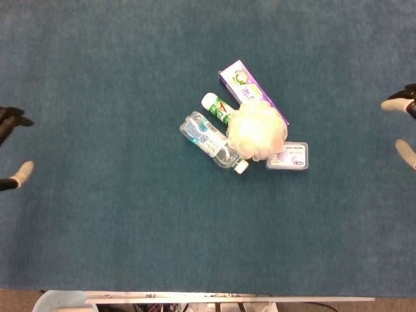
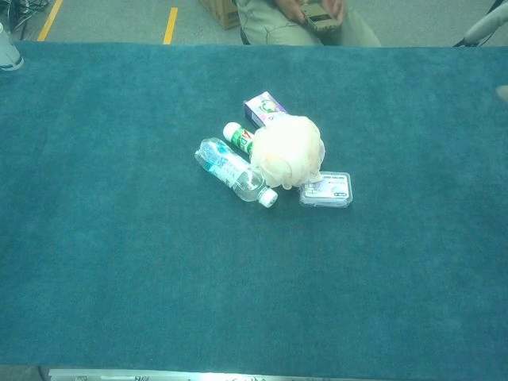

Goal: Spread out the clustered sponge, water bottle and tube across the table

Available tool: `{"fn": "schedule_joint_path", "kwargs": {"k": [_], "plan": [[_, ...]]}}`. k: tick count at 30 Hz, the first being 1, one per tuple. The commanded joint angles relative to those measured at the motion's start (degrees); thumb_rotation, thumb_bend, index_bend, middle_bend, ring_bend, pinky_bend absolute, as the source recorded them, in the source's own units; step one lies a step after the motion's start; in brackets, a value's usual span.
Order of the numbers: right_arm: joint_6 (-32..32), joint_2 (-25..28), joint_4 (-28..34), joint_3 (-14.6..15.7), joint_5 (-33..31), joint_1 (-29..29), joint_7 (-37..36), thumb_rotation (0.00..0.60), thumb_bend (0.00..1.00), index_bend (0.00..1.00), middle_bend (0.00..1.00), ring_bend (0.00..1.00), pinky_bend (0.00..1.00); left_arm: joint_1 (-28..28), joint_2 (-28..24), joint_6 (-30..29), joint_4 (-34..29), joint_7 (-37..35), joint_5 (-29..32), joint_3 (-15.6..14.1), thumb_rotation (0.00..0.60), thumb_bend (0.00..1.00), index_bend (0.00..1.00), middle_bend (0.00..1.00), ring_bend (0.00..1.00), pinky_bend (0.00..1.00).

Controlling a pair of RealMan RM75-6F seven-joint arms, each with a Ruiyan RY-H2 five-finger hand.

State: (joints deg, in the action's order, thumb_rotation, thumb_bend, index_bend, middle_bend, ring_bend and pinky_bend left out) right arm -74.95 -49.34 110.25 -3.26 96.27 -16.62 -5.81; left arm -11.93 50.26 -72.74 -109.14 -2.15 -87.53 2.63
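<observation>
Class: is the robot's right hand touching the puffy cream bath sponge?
Apart. In the head view the right hand sits at the table's right edge, with bare teal cloth between it and the cream bath sponge.

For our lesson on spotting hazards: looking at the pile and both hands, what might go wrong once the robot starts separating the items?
1. The bath sponge lies on the tube and purple box; lifting it may drag them.
2. The water bottle lies on its side and could roll if nudged.
3. Both hands, left and right, sit at the frame edges, making their long reaches hard to monitor.
</observation>
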Motion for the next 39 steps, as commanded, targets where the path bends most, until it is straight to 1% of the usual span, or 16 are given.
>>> {"fn": "schedule_joint_path", "kwargs": {"k": [1, 10, 15, 17, 23, 27, 32, 35, 36, 39], "plan": [[0.1, 0.1, 0.0, 0.0, -0.2, -0.1, 0.1, 0.6, 0.33, 0.29, 0.31, 0.19, 0.28, -4.2, -0.4, 5.2, 2.2, -3.7, -2.7, -0.2, 0.6, 0.27, 0.24, 0.19, 0.16, 0.19], [1.8, 0.5, 1.0, 0.0, -0.1, -1.2, 1.3, 0.6, 0.33, 0.29, 0.31, 0.19, 0.28, -12.5, 1.4, 15.4, 5.4, -9.0, -5.8, -0.3, 0.6, 0.27, 0.2, 0.15, 0.15, 0.19], [5.4, 0.1, 1.6, -0.7, -2.0, -3.4, 3.5, 0.6, 0.33, 0.29, 0.31, 0.19, 0.28, -14.8, 2.8, 17.9, 6.5, -9.3, -5.9, -0.7, 0.6, 0.27, 0.19, 0.14, 0.13, 0.19], [8.0, -0.5, 2.0, -1.5, -3.0, -5.3, 4.9, 0.6, 0.33, 0.29, 0.31, 0.19, 0.29, -15.0, 3.0, 17.6, 6.5, -9.3, -5.9, -0.9, 0.6, 0.27, 0.19, 0.14, 0.13, 0.19], [16.6, -3.8, 1.9, -4.0, -5.7, -12.1, 7.9, 0.6, 0.2, 0.28, 0.3, 0.19, 0.28, -13.8, 2.2, 14.6, 6.0, -8.7, -6.5, -2.0, 0.6, 0.27, 0.19, 0.14, 0.13, 0.19], [22.5, -7.3, 1.2, -5.5, -7.9, -17.2, 10.7, 0.6, 0.12, 0.2, 0.25, 0.15, 0.26, -12.6, 1.0, 12.6, 5.5, -7.7, -6.1, -2.6, 0.6, 0.27, 0.19, 0.14, 0.13, 0.18], [28.2, -11.5, -0.3, -6.6, -11.1, -22.2, 15.1, 0.6, 0.02, 0.13, 0.19, 0.1, 0.22, -11.2, -0.1, 10.5, 4.9, -7.3, -5.9, -3.4, 0.6, 0.27, 0.19, 0.14, 0.13, 0.18], [32.2, -14.4, -2.3, -6.9, -14.5, -25.5, 18.2, 0.6, 0.0, 0.04, 0.09, 0.02, 0.14, -10.4, -0.7, 9.2, 4.6, -7.3, -6.4, -4.0, 0.6, 0.27, 0.19, 0.14, 0.13, 0.18], [33.2, -15.4, -3.1, -7.0, -15.7, -26.4, 19.2, 0.6, 0.0, 0.02, 0.07, 0.0, 0.13, -10.2, -0.9, 8.9, 4.6, -7.3, -6.5, -4.1, 0.6, 0.27, 0.19, 0.14, 0.13, 0.18], [36.3, -19.1, -5.8, -7.1, -20.4, -29.7, 23.3, 0.6, 0.0, 0.02, 0.07, 0.0, 0.13, -9.5, -1.4, 7.8, 4.5, -7.8, -6.7, -4.6, 0.6, 0.27, 0.19, 0.14, 0.13, 0.18]]}}
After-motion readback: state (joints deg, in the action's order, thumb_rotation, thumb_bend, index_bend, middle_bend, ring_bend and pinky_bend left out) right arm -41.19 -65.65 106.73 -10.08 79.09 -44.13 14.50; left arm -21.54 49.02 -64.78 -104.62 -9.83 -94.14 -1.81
